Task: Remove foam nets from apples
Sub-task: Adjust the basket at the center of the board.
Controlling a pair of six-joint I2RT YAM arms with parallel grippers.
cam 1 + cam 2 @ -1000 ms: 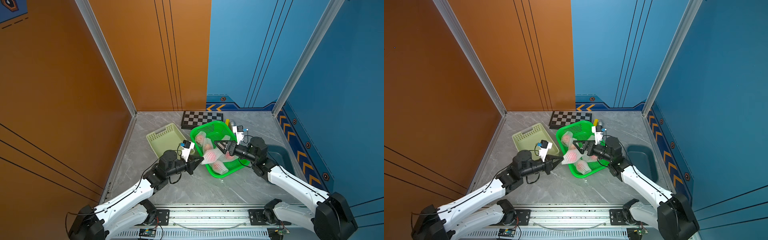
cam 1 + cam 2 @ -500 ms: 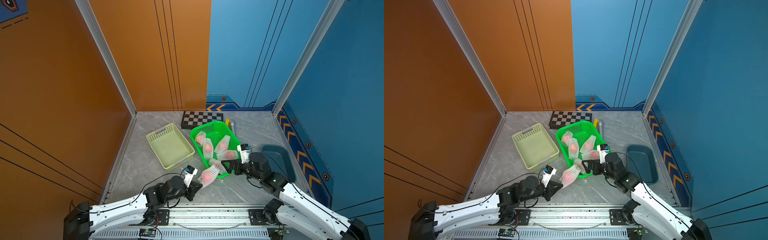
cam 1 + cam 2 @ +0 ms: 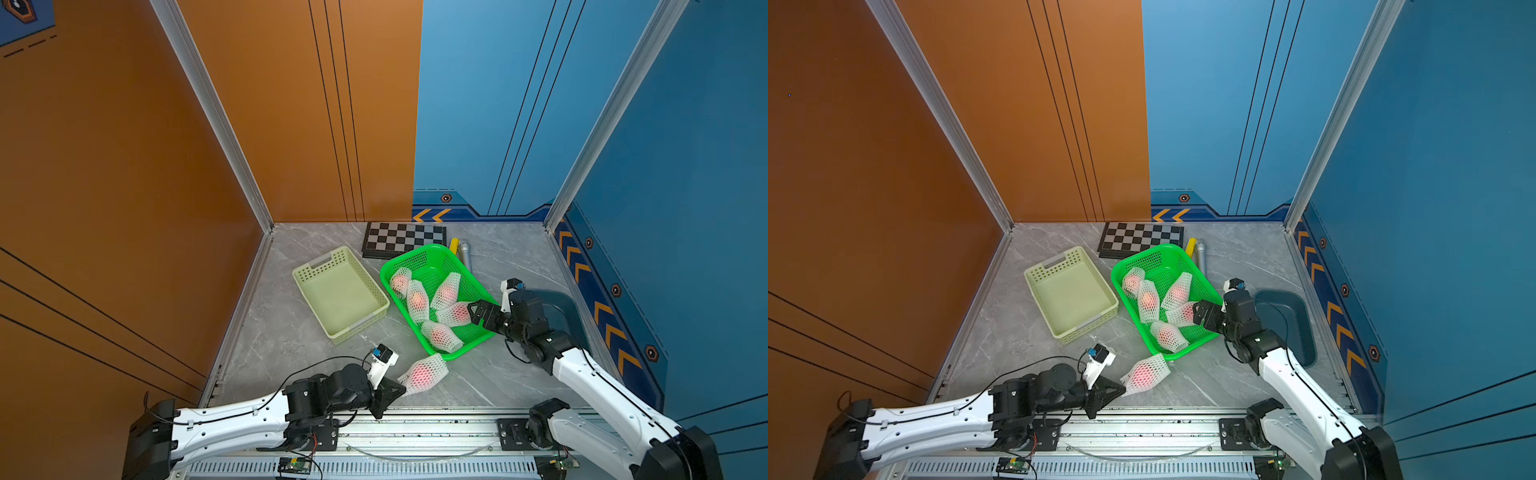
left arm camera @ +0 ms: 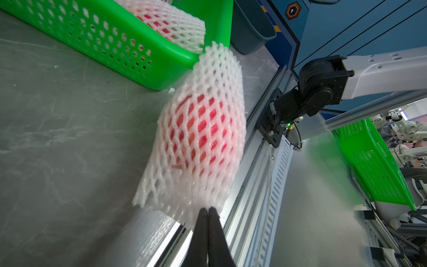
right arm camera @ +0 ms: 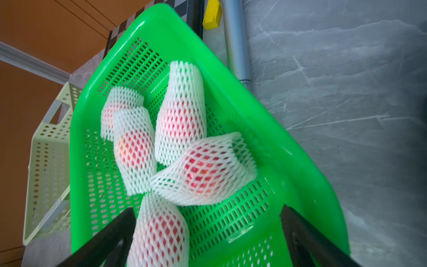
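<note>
Six apples, each sleeved in a white foam net, are in sight. Five lie jumbled in the green basket at the middle of the table. The sixth apple is outside, at six o'clock from that basket. I cannot tell whether it rests on the table or hangs just clear. My left tool sits at its eight o'clock, clenched on the net's loose end. My right tool hovers at the green basket's four o'clock rim, spread wide and holding nothing. An empty pale basket sits at nine o'clock and a blue bin at three.

The foam looks light, soft and springy. I expect it to crush flat under a pinch and stretch before it tears. The fruit inside is firm, smooth and far heavier, and would likely roll and bruise if it dropped out. I judge the best hold to be the empty sleeve beyond the fruit for one tool. The other should take the bulge at the middle, through the mesh.

The left wrist view shows what the top views cannot: two fingers pressed together on only the frilled foam edge, with the red apple clear of them. The right wrist view shows the wide gap between its fingers and lets me count five sleeves. It misses the bin and the sixth apple. Only the top views show both arms together.
</note>
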